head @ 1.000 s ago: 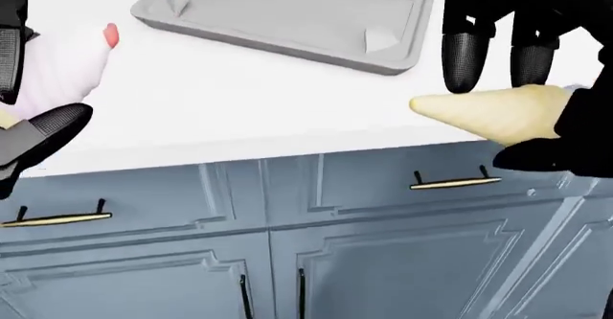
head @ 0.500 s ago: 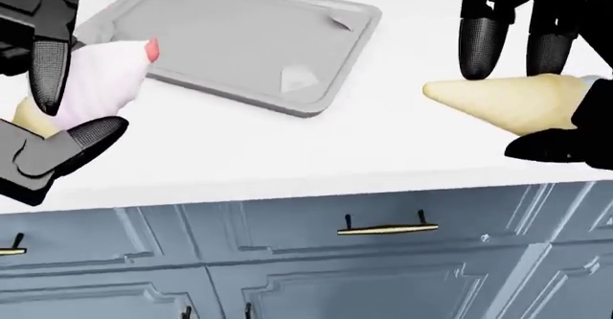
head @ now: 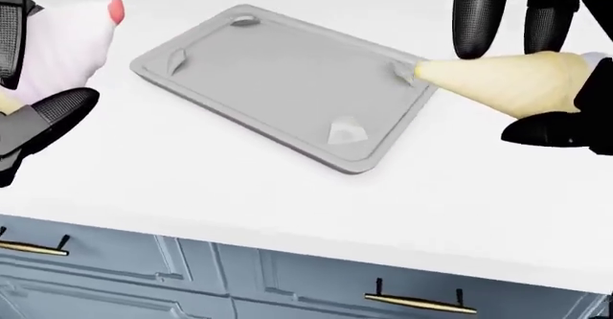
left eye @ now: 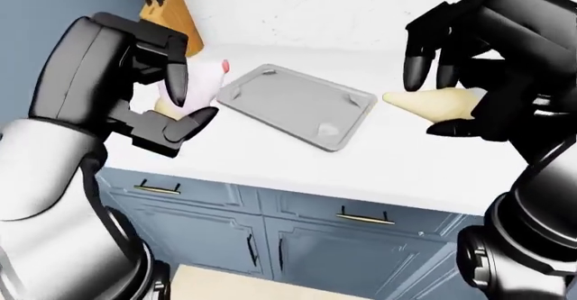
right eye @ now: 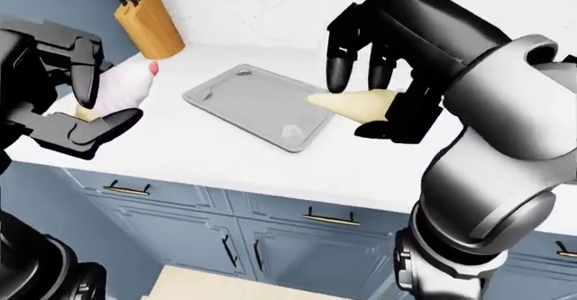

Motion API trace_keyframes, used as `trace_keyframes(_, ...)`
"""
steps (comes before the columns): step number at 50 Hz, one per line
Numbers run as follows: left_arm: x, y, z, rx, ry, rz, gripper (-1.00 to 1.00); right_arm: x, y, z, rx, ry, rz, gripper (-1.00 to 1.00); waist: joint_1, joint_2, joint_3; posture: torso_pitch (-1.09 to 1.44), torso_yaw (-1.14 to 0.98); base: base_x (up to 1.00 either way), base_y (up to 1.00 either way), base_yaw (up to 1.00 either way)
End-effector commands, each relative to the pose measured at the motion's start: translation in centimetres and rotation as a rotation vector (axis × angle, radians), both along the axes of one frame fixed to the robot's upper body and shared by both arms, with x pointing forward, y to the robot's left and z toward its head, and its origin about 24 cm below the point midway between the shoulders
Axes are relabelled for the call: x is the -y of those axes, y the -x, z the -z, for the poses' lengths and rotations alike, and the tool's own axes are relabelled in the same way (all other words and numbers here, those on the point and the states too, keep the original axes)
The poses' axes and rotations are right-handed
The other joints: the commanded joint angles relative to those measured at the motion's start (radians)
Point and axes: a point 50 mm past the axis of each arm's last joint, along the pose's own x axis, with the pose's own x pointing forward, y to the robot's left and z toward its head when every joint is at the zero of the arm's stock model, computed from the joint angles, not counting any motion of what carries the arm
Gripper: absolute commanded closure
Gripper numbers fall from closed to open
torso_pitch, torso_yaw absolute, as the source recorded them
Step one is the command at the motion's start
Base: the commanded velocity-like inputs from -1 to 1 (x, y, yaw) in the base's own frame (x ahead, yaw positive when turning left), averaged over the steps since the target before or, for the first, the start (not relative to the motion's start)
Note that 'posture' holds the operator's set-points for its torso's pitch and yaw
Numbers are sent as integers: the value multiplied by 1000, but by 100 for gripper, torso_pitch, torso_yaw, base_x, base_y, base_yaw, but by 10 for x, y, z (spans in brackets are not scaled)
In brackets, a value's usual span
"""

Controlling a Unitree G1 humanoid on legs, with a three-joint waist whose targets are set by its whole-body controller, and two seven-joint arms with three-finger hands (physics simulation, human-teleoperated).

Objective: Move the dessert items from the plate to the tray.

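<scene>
The gray tray (head: 287, 82) lies flat on the white desk (head: 239, 197), in the middle of the head view. The left hand (left eye: 171, 101) is at 9 o'clock from the tray. Its fingers are closed around a white swirly dessert with a pink tip (left eye: 205, 82). The right hand (right eye: 379, 101) is at 3 o'clock from the tray. It grips a pale yellow cone (head: 508, 82), and the cone's point hangs over the tray's right corner. A wooden knife block (right eye: 149, 19) stands on the desk at 11 o'clock. Blue cabinet doors (left eye: 306, 239) sit under the desk.
</scene>
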Motion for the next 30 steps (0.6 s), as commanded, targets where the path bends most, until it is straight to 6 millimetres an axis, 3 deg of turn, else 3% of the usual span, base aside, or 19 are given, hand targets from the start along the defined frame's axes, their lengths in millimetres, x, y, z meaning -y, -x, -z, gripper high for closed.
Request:
trace_keyframes(1,-1,0,-4,24,-5,-15,100,1,2,-5,34,-2,6,98,5,-2,5,0,0,59,-24,0)
trace_keyframes(5,-1,0,-4,24,-6,-15,100,1,3,-6,36,-2,4,98,30,-60,-4,0,0,59,-24,0)
trace_keyframes(6,-1,0,-4,25,-5,-15,100,1,3,-6,37,-2,4,99,32,-90,-15,0,0,59,-23,0)
trace_keyframes(7,-1,0,-4,25,-5,-15,100,1,3,-6,36,-1,2,98,28,-143,-29,0,0,59,-24,0)
trace_keyframes(8,-1,0,-4,25,-4,-14,100,0,3,-5,34,3,-4,98,28,-94,1,0,0,59,-20,0)
trace_keyframes(11,0,-1,-3,23,-6,-14,100,-1,3,-4,34,4,-12,98,32,-94,-16,0,0,58,-8,0)
trace_keyframes(13,-1,-2,-3,24,-7,-16,100,-1,3,-5,37,6,-15,98,28,-96,-4,0,0,16,0,0)
trace_keyframes(15,-1,-2,-5,26,-9,-16,100,-1,3,-8,36,8,-17,98,18,-92,-10,0,0,0,0,0)
trace_keyframes(18,0,-2,-9,31,-10,-13,100,0,3,-9,34,17,-10,99,6,-57,-4,0,0,0,0,0)
trace_keyframes(20,0,-2,-9,32,-10,-14,100,0,4,-9,40,23,-10,100,9,-7,-14,0,0,7,0,0)
trace_keyframes(21,1,-2,-9,32,-11,-13,100,-1,4,-9,41,24,-12,100,0,-14,-29,0,0,19,0,0)
trace_keyframes(22,1,-1,-9,32,-11,-13,100,-1,5,-9,44,22,-16,100,3,-37,-32,0,0,20,5,0)
trace_keyframes(23,0,-2,-10,33,-12,-13,100,-1,4,-10,44,21,-17,99,3,-30,-30,0,0,16,6,0)
trace_keyframes(24,1,-2,-11,34,-12,-12,100,-1,5,-10,44,19,-20,99,1,-24,7,0,0,0,0,0)
trace_keyframes(26,2,-1,-15,36,-14,-9,100,-1,5,-12,43,17,-23,99,5,-6,-4,0,0,0,0,0)
trace_keyframes(30,5,-3,-20,39,-21,-4,100,-2,6,-13,39,18,-26,98,-8,-17,21,0,0,0,0,0)
